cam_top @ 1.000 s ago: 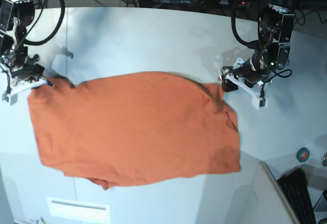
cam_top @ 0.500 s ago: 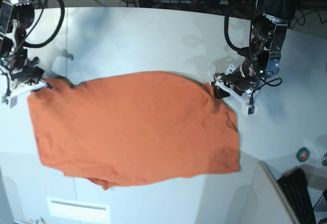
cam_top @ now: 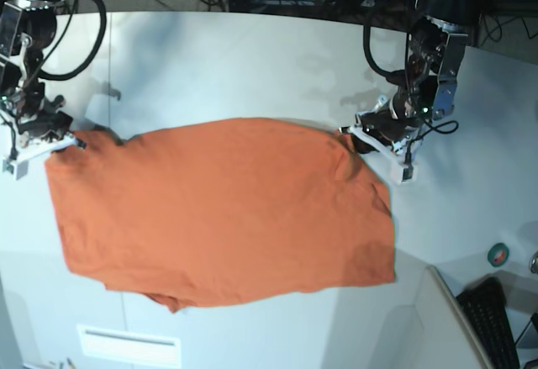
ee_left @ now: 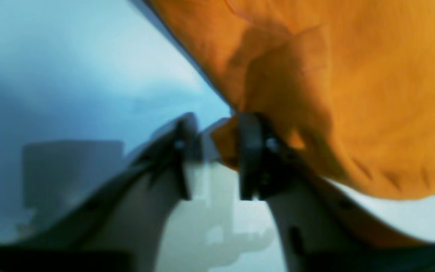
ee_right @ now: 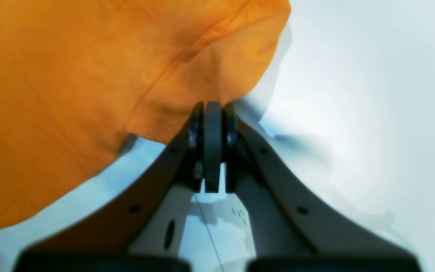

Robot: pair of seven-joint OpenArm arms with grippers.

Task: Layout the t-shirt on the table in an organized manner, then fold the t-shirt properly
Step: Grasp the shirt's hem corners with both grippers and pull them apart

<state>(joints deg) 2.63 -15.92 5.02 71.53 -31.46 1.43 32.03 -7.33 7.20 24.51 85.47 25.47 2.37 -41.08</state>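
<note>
orange t-shirt [cam_top: 218, 209] is lying flat because the right gripper [ee_right: 213, 113] is pinching one corner with jaws together, while the left gripper [ee_left: 217, 151] is straddling the opposite corner with jaws apart.

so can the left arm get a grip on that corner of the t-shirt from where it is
Probably yes. The left end effector is already at the t-shirt corner, with a bit of orange cloth between its partly open fingers, and nothing on the table blocks it.
</note>
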